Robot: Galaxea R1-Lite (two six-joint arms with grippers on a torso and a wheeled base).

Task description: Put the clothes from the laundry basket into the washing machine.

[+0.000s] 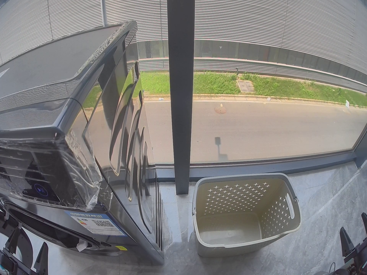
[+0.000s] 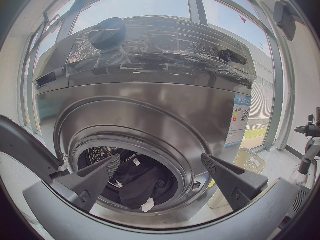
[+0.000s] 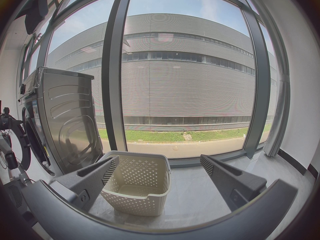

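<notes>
Closest to my left wrist camera, the left gripper [image 2: 159,156] hangs with its jaws spread wide and nothing between them, facing the front of the washing machine [image 2: 150,110]. Through the open port I see the clothes [image 2: 140,180] – dark garments heaped in the drum, a white tag hanging at the lip. Clear film [image 2: 160,50] wraps the control panel, with a round knob [image 2: 107,32] under it. On the machine's front sits a sticker [image 2: 238,120] with a blue header, coloured bars and a square code – its print is too small for me to read. The right gripper [image 3: 158,158] also has its jaws spread and holds nothing, to the right of the laundry basket [image 1: 243,176], which stands on the floor just beside the machine by the window pillar [image 1: 181,84], its pale bottom in plain sight.
</notes>
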